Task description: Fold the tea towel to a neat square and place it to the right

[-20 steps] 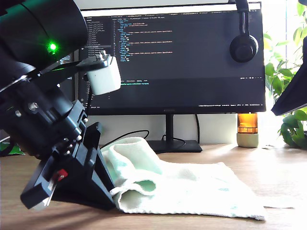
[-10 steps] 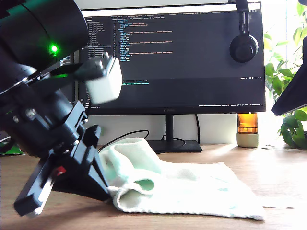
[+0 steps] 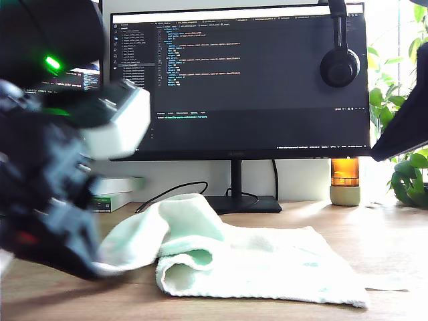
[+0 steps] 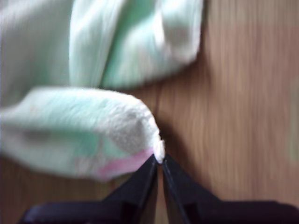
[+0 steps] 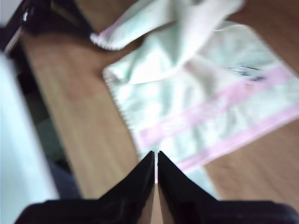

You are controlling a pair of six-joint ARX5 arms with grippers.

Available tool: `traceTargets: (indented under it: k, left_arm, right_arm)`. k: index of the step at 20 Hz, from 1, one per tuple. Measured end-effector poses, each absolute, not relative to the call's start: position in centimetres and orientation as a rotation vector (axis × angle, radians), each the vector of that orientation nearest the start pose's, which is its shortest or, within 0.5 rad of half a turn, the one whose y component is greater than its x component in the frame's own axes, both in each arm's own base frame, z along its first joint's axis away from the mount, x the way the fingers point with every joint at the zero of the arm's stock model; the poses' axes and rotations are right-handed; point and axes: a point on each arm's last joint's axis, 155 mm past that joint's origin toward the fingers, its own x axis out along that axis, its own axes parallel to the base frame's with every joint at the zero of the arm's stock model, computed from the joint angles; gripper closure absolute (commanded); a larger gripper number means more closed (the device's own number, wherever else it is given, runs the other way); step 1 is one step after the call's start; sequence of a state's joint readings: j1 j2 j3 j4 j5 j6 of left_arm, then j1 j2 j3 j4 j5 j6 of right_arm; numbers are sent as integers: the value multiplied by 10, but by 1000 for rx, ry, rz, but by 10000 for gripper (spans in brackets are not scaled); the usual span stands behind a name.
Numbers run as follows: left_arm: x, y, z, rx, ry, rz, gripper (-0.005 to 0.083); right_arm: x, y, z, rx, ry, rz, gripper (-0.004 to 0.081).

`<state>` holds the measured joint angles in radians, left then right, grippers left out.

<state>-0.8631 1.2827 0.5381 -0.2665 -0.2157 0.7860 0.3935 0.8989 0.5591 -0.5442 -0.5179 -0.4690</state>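
Note:
The tea towel (image 3: 267,261), pale mint with pink bands, lies on the wooden table (image 3: 374,234), part rolled over at the exterior view's left. My first gripper (image 4: 159,161) is shut on a pink-edged corner of the towel (image 4: 84,126). In the exterior view that arm is a dark blur at the left, with the gripper (image 3: 100,267) low by the table and the corner stretched out to it. My second gripper (image 5: 155,156) is shut with nothing in it, held above the towel (image 5: 210,93). Its arm (image 3: 404,124) shows high at the exterior view's right edge.
A monitor (image 3: 241,80) on a stand (image 3: 235,200) is behind the towel, with headphones (image 3: 340,63) hung on its top corner. An amber jar (image 3: 345,180) and plants (image 3: 401,174) stand at the exterior view's back right. A cable (image 3: 170,190) and a small box (image 3: 114,197) lie at the back left.
My first arm has swung towards the exterior view's left, drawing the towel's corner out from the rolled part. The second arm has shifted only slightly.

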Motion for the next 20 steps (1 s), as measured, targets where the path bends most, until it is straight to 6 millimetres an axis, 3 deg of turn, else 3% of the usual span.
traceTargets:
  k: [4, 9, 13, 17, 20]
  left_arm:
    - [225, -190, 51, 1219, 628, -910, 797]
    - [211, -170, 42, 1254, 724, -927, 797]
    - [208, -163, 39, 1276, 754, -918, 797]
    - [204, -147, 35, 1289, 816, -906, 797]
    - [210, -135, 35, 1281, 851, -858, 797]
  right_arm:
    - [185, 198, 87, -374, 771, 1129, 781]
    - [204, 222, 59, -419, 774, 1158, 781]
    - [231, 218, 32, -479, 792, 1064, 781]
    - [229, 215, 10, -479, 864, 1064, 781]
    - [231, 216, 8, -481, 868, 1062, 781]
